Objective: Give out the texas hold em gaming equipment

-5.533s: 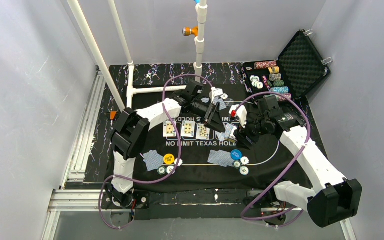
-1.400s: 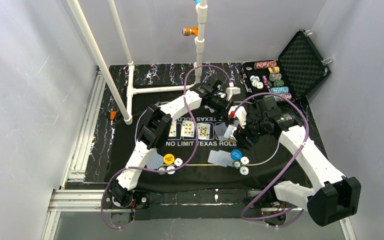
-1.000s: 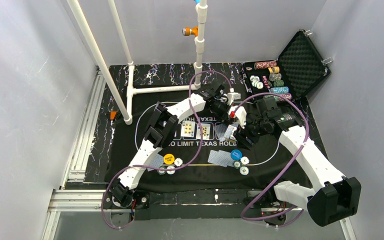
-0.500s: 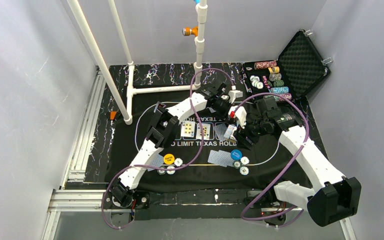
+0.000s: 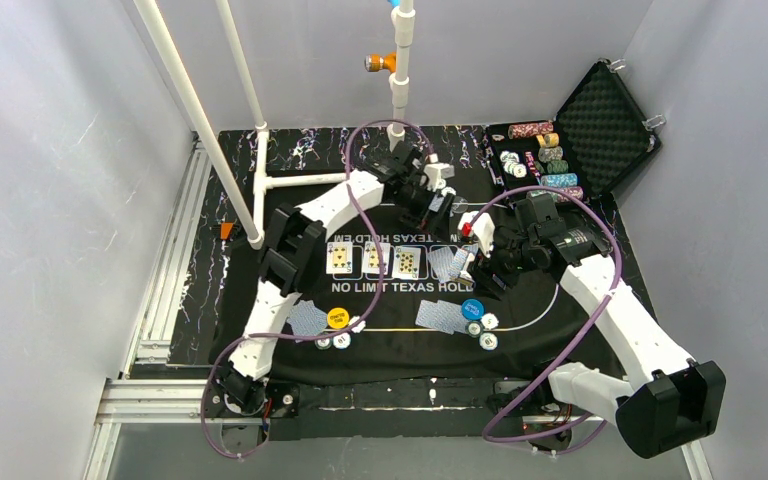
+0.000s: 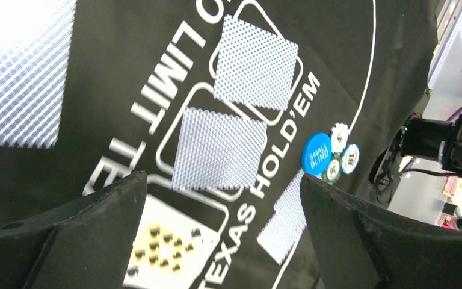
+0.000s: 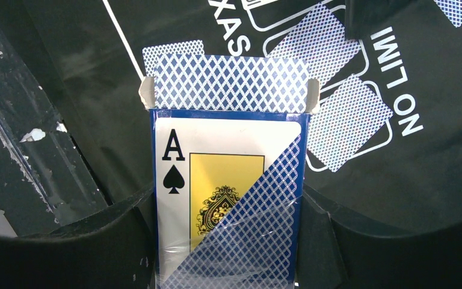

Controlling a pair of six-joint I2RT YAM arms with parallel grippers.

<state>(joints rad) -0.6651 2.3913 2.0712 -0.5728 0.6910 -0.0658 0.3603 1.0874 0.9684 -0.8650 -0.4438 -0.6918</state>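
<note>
Right gripper (image 7: 228, 247): clenched on a blue cardboard deck box (image 7: 228, 198) with its flap open. Blue-backed playing cards (image 7: 228, 81) show at the mouth, and the box is held over the black printed mat (image 7: 421, 180).
Left gripper (image 6: 222, 180): released, with nothing between the fingers. It hovers above two face-down cards (image 6: 216, 150) lying in the mat's printed frames.
Laid out: three face-up cards (image 5: 374, 259) in a row. A yellow button disc (image 5: 337, 318) and a blue button disc (image 5: 473, 308) each have small round chips (image 5: 482, 332) and face-down cards just beside them.
Handling (judged): the cards are thin, light, slick and bendable. Flat on the mat they offer no edge.
Hold (judged): pinch the exposed short end at the box mouth, one pad on each face. The chips are stiff and should be taken by the rim.
Risk: two cards could slide out together.
</note>
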